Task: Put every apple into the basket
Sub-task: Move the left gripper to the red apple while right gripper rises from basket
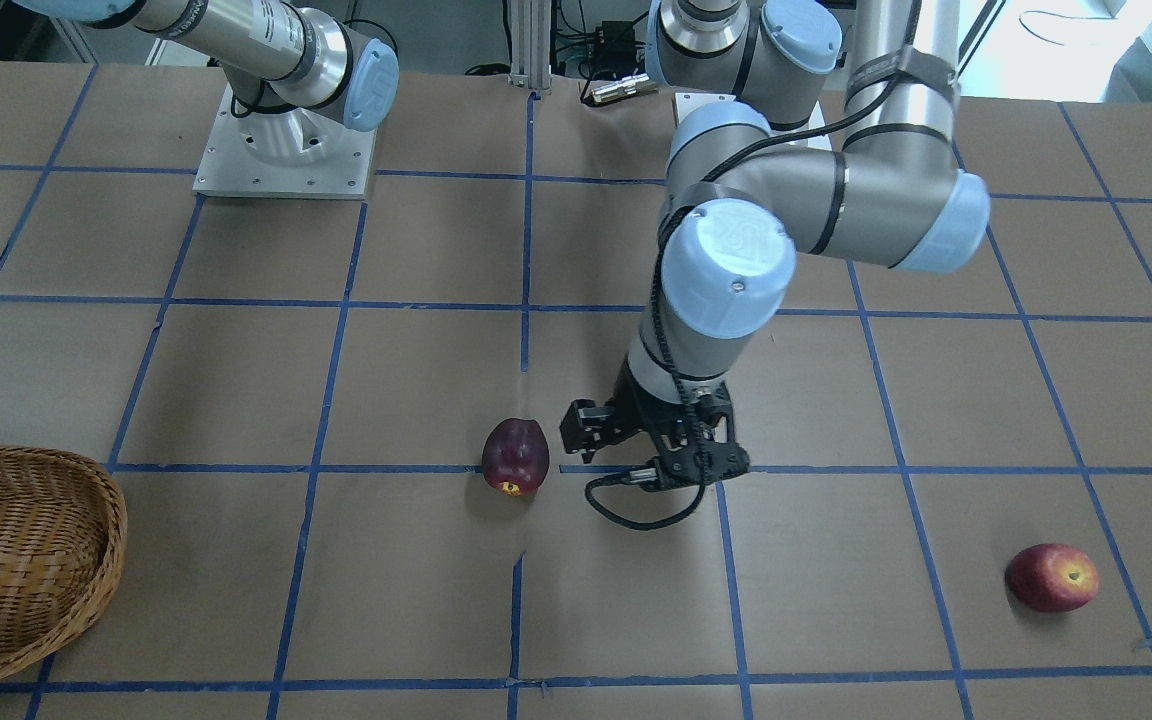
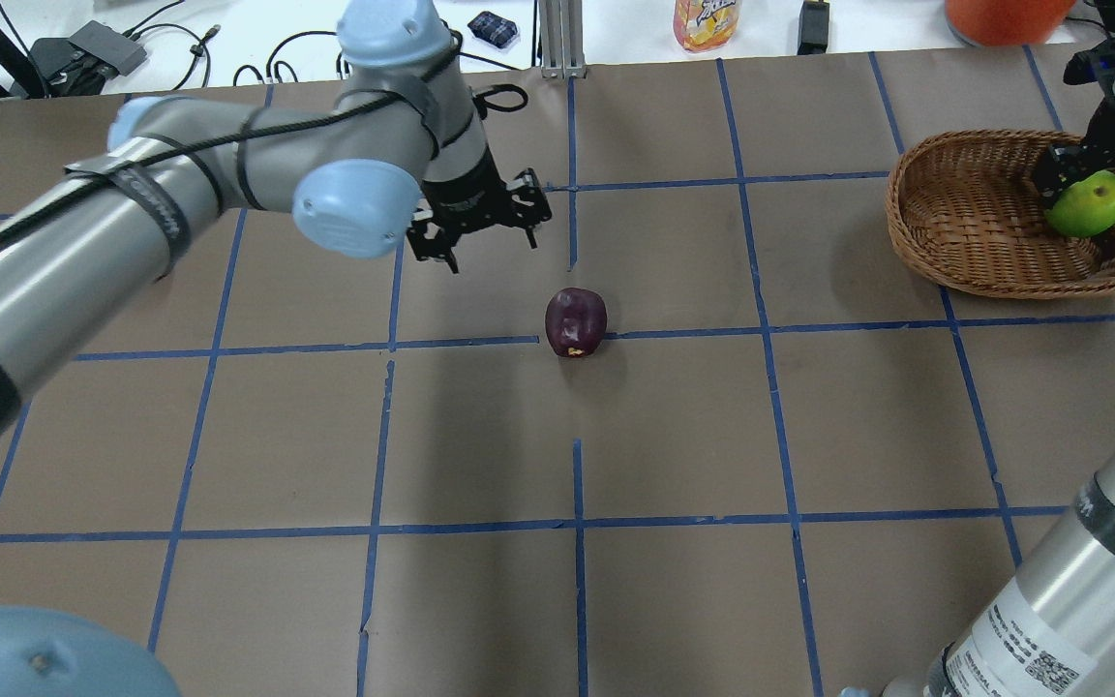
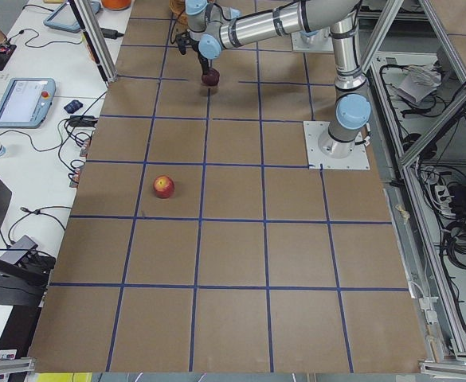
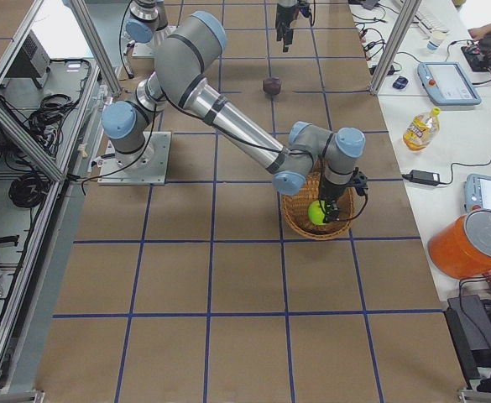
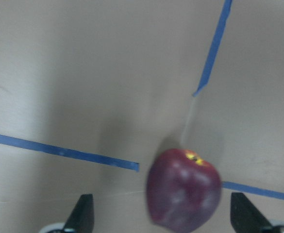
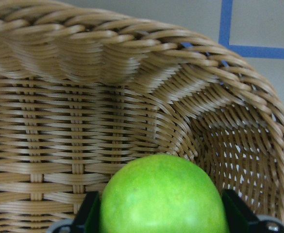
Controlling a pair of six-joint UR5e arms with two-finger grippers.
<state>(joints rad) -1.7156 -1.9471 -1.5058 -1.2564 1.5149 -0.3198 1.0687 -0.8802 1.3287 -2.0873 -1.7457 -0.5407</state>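
We see lime-green apple (image 6: 163, 194) clamped between right gripper (image 2: 1080, 189) fingers, low inside basket (image 2: 964, 223) | left gripper (image 2: 490, 248) fingers spread wide above maroon apple (image 2: 576, 321), apart from it | red apple (image 1: 1052, 577) on table (image 1: 236, 600), well apart.

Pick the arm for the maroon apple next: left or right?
Left, likely. The left pincer hovers open beside the maroon apple; the right pincer is at the basket, shut on the green apple.
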